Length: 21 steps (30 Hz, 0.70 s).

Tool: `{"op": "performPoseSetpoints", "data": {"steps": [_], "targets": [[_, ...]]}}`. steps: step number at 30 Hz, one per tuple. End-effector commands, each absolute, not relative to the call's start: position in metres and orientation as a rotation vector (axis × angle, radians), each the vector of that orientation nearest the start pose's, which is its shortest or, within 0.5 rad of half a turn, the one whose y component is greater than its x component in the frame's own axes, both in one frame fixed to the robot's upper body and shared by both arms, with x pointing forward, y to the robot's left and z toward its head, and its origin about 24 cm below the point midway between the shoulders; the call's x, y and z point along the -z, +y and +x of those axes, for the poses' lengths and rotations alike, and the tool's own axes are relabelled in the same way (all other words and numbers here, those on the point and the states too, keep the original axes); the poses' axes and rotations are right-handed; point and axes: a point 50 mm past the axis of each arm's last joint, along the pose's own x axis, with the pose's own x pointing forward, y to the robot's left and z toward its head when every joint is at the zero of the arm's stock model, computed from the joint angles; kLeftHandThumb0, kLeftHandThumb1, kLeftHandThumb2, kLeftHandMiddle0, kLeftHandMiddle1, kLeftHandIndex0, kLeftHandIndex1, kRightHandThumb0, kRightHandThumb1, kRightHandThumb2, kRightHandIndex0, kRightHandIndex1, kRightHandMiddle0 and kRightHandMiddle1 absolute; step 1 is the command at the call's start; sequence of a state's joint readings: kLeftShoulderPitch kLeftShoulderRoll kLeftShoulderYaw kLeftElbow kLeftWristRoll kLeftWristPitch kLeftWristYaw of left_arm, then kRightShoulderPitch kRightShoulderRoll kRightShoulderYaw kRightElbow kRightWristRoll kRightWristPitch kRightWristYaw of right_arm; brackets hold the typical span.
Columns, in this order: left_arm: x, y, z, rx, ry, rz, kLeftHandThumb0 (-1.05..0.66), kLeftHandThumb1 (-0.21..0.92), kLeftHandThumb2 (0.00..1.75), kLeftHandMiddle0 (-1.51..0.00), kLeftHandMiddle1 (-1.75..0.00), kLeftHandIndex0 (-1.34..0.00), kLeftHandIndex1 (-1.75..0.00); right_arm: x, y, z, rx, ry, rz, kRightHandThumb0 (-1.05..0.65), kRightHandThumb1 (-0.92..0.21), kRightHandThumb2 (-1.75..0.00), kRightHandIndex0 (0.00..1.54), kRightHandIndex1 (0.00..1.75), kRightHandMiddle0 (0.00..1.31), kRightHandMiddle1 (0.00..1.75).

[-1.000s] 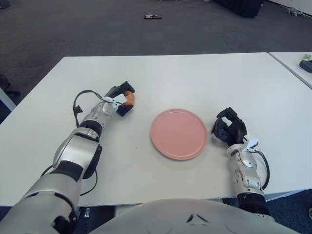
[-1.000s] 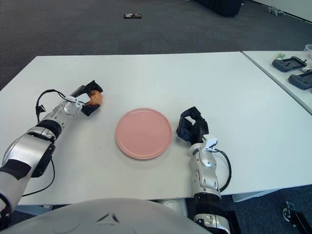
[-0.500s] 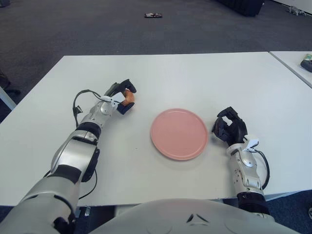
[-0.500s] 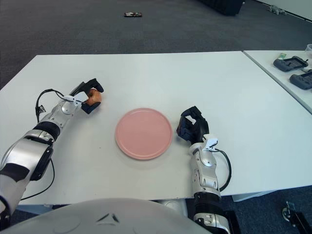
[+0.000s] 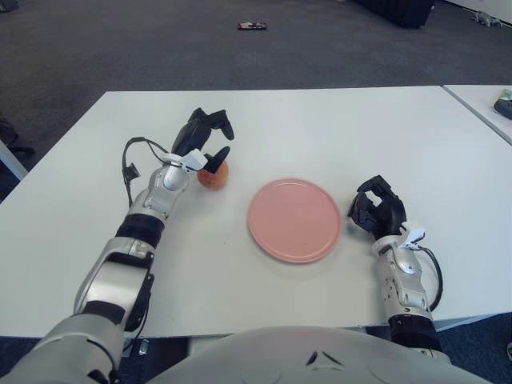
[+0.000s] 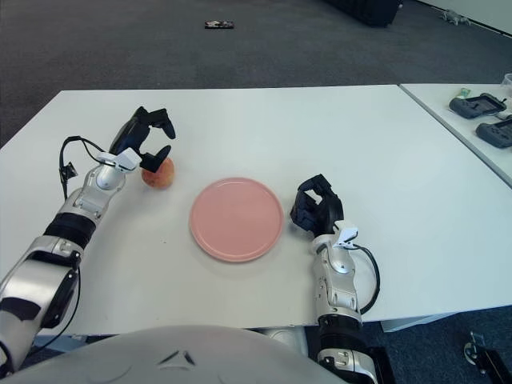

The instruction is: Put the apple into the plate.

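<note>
The orange-red apple (image 5: 213, 175) lies on the white table (image 5: 320, 128), left of the pink plate (image 5: 294, 220) and a short gap from its rim. My left hand (image 5: 210, 138) hovers just above the apple, fingers spread, the thumb close over its top, holding nothing. The plate has nothing on it. My right hand (image 5: 376, 211) shows by the plate's right rim with its dark fingers curled and nothing in them.
A second table at the right edge carries dark devices (image 6: 480, 105). A small dark object (image 5: 251, 26) lies on the carpet beyond the table. A black cable (image 5: 126, 164) loops beside my left wrist.
My left hand has come away from the apple and risen above it with fingers spread. The apple now sits on the table slightly nearer the plate. My right hand has not moved.
</note>
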<state>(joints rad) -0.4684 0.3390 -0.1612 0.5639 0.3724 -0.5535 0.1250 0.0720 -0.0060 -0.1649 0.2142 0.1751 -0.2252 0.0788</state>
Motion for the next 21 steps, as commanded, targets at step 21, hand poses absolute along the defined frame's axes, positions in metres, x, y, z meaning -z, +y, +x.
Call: {"op": "performPoseSetpoints", "data": {"steps": [21], "targets": [[-0.108,0.119,0.305,0.452,-0.671,0.773,-0.55,0.14,1.54,-1.34,-1.75,-0.76,-1.75,0.015,-0.191,0.221,0.150,0.140,0.166,-0.44,-0.45,-1.16,0.93,1.75,0.50,1.75]]}}
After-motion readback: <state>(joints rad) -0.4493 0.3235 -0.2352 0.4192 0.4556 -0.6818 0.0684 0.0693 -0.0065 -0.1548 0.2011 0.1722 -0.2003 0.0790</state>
